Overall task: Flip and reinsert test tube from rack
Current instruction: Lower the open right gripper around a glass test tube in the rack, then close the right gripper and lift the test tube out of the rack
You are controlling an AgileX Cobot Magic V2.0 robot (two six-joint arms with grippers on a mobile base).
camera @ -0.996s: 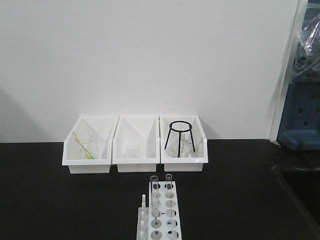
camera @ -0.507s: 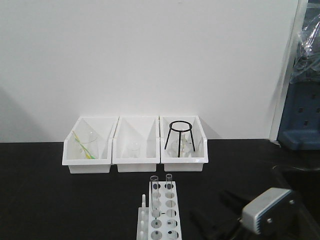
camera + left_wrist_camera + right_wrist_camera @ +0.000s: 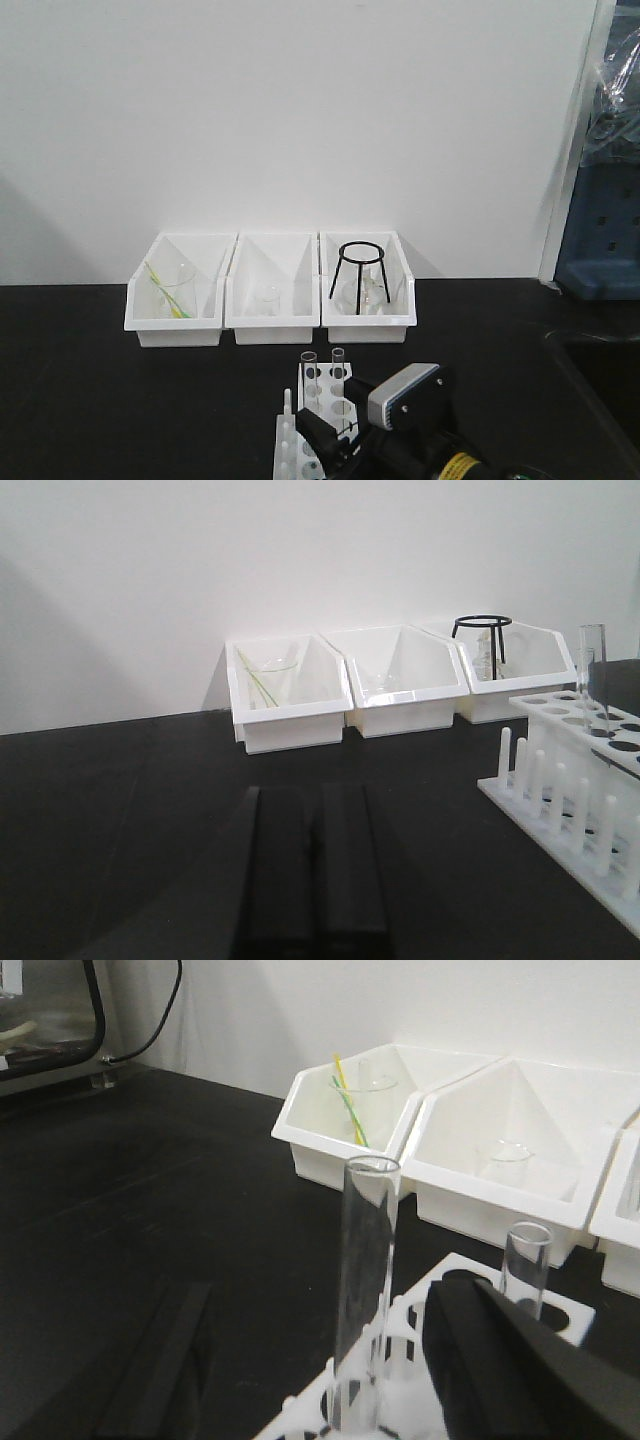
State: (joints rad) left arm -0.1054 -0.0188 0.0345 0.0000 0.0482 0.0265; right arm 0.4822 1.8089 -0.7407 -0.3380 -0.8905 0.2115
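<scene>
The white rack (image 3: 322,440) stands at the front centre of the black table, with two clear test tubes upright in its far holes. My right gripper (image 3: 325,432) reaches in from the lower right and is open. In the right wrist view its jaws (image 3: 318,1305) stand on either side of the nearer test tube (image 3: 365,1280) without touching it. The second tube (image 3: 526,1260) stands behind the right finger (image 3: 500,1370). My left gripper (image 3: 313,792) is shut and empty, low over the table to the left of the rack (image 3: 565,810). Two tubes show there, one overlapping the other.
Three white bins (image 3: 270,318) stand in a row against the back wall. The left one holds a beaker (image 3: 172,290) with a yellow-green stick, the middle one a small beaker, the right one a black ring stand (image 3: 360,268). Blue equipment (image 3: 600,240) stands at the far right.
My right arm was out of view earlier. It has swept in from the right and now has its open jaws around the nearer tube at the rack.
</scene>
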